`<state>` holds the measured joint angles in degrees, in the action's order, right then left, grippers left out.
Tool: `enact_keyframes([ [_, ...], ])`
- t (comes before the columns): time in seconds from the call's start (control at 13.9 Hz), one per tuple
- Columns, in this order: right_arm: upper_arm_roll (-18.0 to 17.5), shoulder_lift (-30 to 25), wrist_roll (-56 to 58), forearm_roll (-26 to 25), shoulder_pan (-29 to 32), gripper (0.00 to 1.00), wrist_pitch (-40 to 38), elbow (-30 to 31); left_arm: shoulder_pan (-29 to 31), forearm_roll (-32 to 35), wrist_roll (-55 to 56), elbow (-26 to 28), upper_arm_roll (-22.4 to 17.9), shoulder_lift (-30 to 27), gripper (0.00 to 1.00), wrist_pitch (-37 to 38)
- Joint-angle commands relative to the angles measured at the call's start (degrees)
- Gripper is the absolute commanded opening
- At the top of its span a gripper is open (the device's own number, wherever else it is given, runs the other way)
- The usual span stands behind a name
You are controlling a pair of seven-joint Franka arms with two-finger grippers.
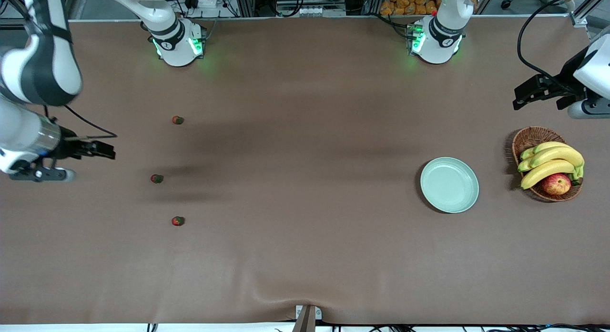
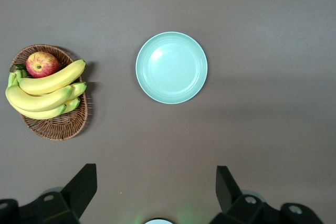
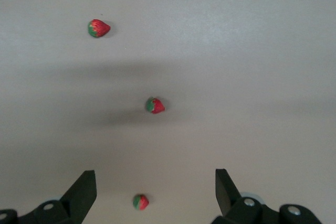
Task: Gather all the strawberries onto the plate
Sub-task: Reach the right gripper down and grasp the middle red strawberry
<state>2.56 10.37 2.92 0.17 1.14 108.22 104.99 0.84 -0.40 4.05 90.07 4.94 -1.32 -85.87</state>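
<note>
Three strawberries lie apart on the brown table toward the right arm's end: one (image 1: 177,120) farthest from the front camera, one (image 1: 157,178) in the middle, one (image 1: 177,221) nearest. The right wrist view shows all three (image 3: 98,28) (image 3: 155,105) (image 3: 140,202). My right gripper (image 1: 110,151) hangs open and empty above the table beside them, near that end. The pale green plate (image 1: 449,185) (image 2: 171,67) sits empty toward the left arm's end. My left gripper (image 1: 518,97) is open and empty, up in the air near the basket; its fingers (image 2: 84,184) frame bare table.
A wicker basket (image 1: 529,136) (image 2: 58,129) with bananas (image 1: 550,163) (image 2: 44,90) and a red-yellow apple (image 1: 556,183) (image 2: 42,64) stands beside the plate, closer to the left arm's end. Both arm bases (image 1: 177,44) (image 1: 434,41) stand along the table's edge farthest from the front camera.
</note>
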Motion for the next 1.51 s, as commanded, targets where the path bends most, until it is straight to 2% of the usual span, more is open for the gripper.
enact_keyframes([
  [0.0, -0.19, 3.68, 0.69, -0.96, -0.08, 1.0, 6.28, 3.02, 0.04, 1.19, -0.09, -0.33, 0.07, 0.18, 1.0, 0.62],
  [0.14, -0.19, 6.32, 0.69, -0.96, -0.61, 1.0, 10.68, 5.13, 0.22, 1.19, -0.09, -0.33, 0.07, 0.18, 1.0, 0.62],
  [0.43, -0.19, 13.27, 0.78, -0.96, -0.87, 1.0, 18.15, 5.4, 0.13, 1.19, -0.18, -0.16, 0.06, 0.79, 1.0, 0.62],
  [0.72, -0.19, 17.31, 0.69, -0.78, -0.52, 1.0, 20.71, 5.4, 0.22, 1.19, -0.27, -0.07, 0.06, 1.06, 1.0, 0.53],
  [1.15, -0.28, 19.34, 0.07, 1.76, -0.17, 1.0, 21.94, 7.33, 1.01, 1.19, -0.36, 0.02, 0.07, 0.62, 1.0, 1.24],
  [1.44, -0.28, 19.34, -0.1, 3.0, -0.35, 1.0, 29.14, 12.34, 1.27, 1.19, -0.44, -0.24, -0.02, 0.35, 1.0, 1.32],
])
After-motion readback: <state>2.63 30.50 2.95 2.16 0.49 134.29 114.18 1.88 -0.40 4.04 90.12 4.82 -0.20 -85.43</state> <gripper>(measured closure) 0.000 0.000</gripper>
